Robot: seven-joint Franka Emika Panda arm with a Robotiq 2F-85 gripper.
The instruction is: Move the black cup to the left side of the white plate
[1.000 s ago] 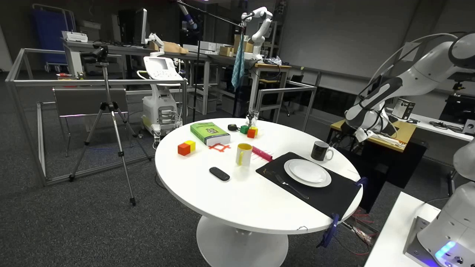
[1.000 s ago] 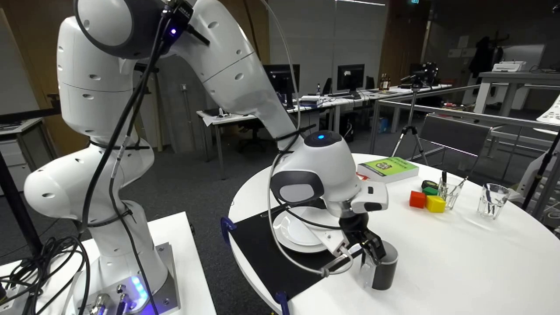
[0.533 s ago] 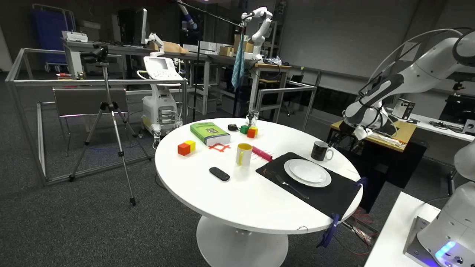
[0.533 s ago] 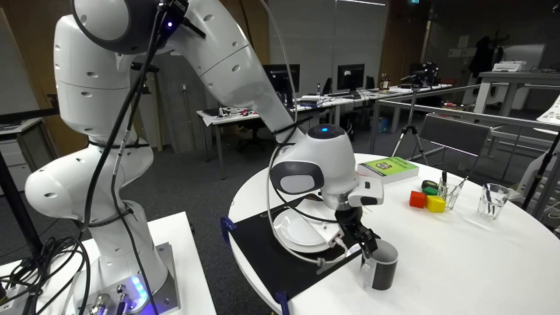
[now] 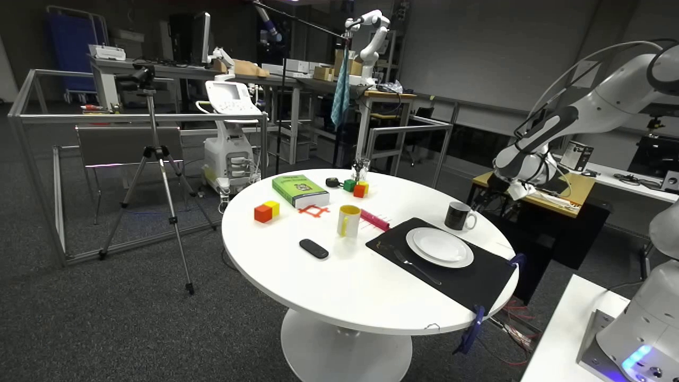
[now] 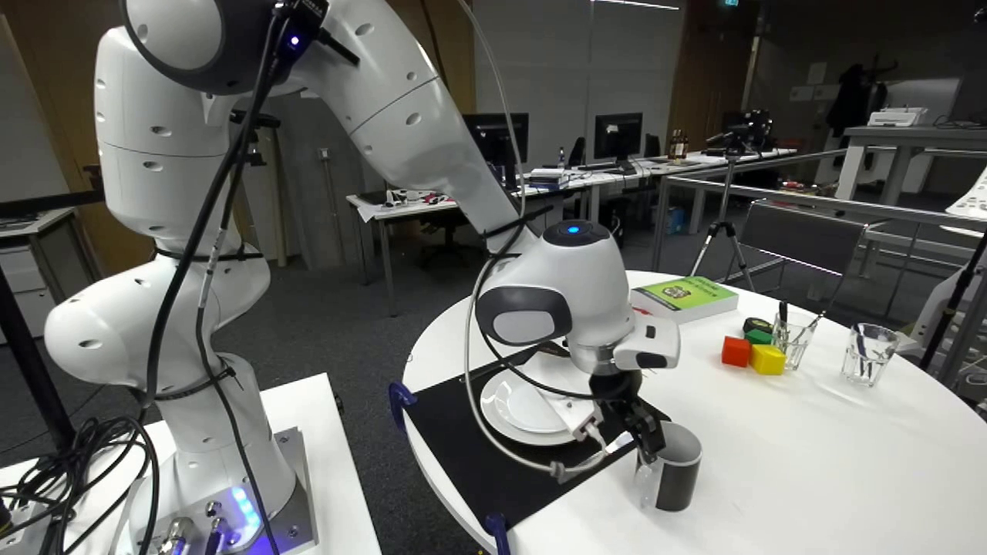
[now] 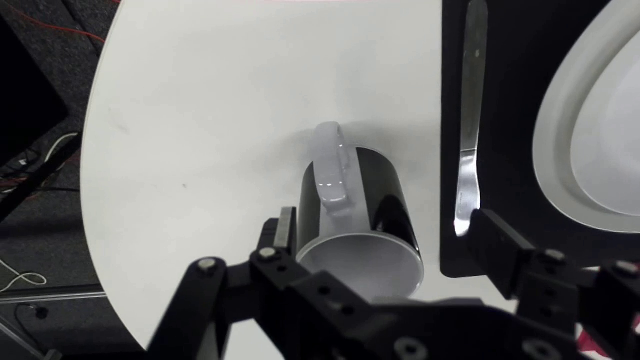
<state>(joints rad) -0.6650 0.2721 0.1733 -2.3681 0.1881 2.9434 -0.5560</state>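
Observation:
The black cup stands upright on the white table, in both exterior views. In the wrist view the black cup shows its pale handle at the top and its open rim toward the gripper. The white plate lies on a black placemat with a smaller plate on it; its rim is at the right of the wrist view. My gripper is open with the cup between its fingers. The left finger is close beside the cup's wall; contact cannot be told. The right finger stands apart, over the placemat.
A knife lies on the placemat between cup and plate. A fork lies on the plate's far side. A cream cup, a pink tube and a flat black object are nearby. Blue clamps grip the table edge.
In an exterior view the gripper has shifted slightly left and up from over the cup's rim, and the hand has tilted a little. The cup and plate have not moved.

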